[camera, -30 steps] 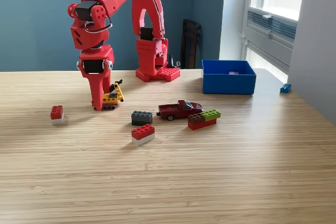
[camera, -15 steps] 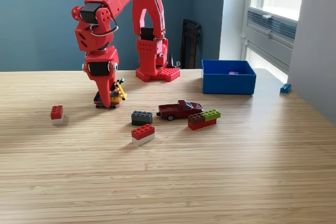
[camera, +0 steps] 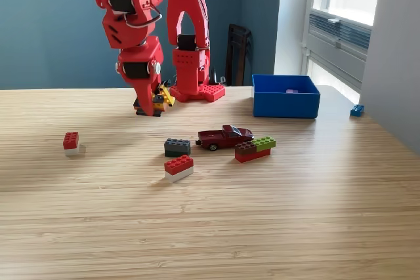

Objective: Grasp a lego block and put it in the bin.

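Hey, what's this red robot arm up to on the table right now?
The red arm's hand is shut on a small yellow and black lego piece and holds it clear of the wooden table, in front of the arm's base. The blue bin sits off to the exterior view's right with the piece not yet in it. On the table lie a red and white brick, a dark grey brick, another red and white brick, a dark red toy car and a brown, green and red stack.
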